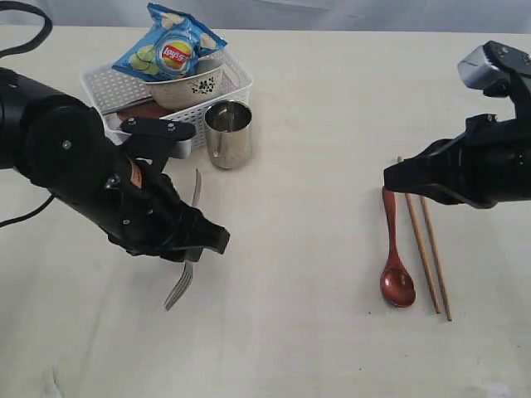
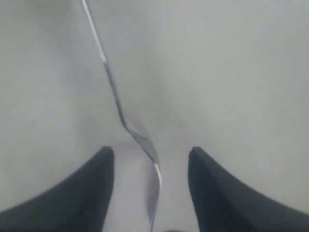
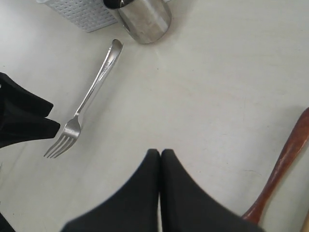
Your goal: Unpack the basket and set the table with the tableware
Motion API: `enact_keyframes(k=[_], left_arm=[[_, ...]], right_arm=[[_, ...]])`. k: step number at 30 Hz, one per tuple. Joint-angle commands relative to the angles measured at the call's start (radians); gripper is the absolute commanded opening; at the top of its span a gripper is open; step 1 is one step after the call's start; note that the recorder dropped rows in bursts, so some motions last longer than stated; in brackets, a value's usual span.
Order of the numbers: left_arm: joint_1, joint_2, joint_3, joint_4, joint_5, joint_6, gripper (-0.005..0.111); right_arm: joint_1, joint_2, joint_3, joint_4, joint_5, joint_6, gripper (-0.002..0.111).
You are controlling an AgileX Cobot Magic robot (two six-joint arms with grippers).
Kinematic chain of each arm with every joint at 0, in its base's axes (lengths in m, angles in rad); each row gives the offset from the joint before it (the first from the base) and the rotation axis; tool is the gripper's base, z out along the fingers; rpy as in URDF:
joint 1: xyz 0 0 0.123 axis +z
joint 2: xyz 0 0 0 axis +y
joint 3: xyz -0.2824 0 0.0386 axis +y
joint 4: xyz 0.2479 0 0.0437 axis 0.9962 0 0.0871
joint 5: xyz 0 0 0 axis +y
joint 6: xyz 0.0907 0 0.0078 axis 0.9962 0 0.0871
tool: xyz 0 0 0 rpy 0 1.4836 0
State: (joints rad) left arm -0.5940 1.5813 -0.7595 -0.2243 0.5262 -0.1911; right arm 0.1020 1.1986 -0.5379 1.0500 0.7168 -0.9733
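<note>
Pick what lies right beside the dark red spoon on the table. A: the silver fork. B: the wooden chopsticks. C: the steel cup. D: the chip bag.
B: the chopsticks lie alongside the spoon on the right of the exterior view; the fork and cup sit far off on the left.

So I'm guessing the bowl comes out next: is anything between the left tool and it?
Yes. The chip bag lies on top of the bowl in the basket, covering its mouth, and the steel cup stands just outside the basket, on the left tool's side.
</note>
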Motion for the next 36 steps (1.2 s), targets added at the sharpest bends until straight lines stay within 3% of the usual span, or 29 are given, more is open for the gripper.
enact_keyframes(k=[1,6,21,23,28,36], left_arm=[[-0.010,-0.001,0.003,0.008,0.031,-0.035,0.046],[-0.055,-0.001,0.052,0.008,-0.034,-0.054,0.046],[-0.057,0.055,0.083,-0.001,-0.066,-0.079,0.045],[-0.057,0.057,0.083,-0.001,-0.077,-0.079,0.036],[-0.057,0.057,0.083,-0.001,-0.084,-0.079,0.002],[-0.057,0.057,0.083,-0.015,-0.077,-0.084,0.000]], right_arm=[[-0.005,-0.004,0.004,0.003,0.018,-0.005,0.000],[-0.005,-0.004,0.004,0.003,0.023,-0.005,0.000],[-0.005,-0.004,0.004,0.003,0.023,-0.005,0.000],[-0.005,-0.004,0.004,0.003,0.023,-0.005,0.000],[-0.005,-0.004,0.004,0.003,0.023,-0.005,0.000],[-0.005,-0.004,0.004,0.003,0.023,-0.005,0.000]])
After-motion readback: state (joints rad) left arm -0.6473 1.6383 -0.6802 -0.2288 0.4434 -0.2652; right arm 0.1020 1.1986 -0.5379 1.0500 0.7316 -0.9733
